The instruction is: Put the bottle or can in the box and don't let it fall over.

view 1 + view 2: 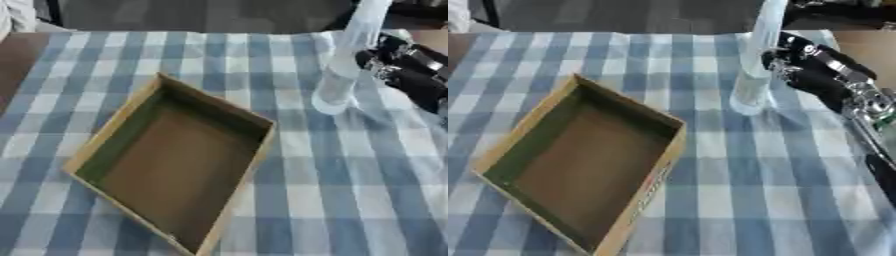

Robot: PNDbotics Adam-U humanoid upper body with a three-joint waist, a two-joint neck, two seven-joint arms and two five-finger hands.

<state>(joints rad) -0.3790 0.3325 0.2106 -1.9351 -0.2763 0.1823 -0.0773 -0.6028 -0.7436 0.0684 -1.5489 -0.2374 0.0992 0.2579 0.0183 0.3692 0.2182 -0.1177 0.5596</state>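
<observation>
On the far right | right hand [802,70] grasping clear bottle [754,75], upright | box [175,160] lies near left on checked cloth [350,190]

A clear bottle [756,65] is held upright by the right hand [798,67] over the checked cloth [737,170]. An open box [579,160] is seen nearby, apart from it.

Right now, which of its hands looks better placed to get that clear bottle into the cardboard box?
The right hand. It is already at the clear bottle, which stands upright on the checked tablecloth to the right of the open cardboard box. The left hand shows in neither view.
</observation>
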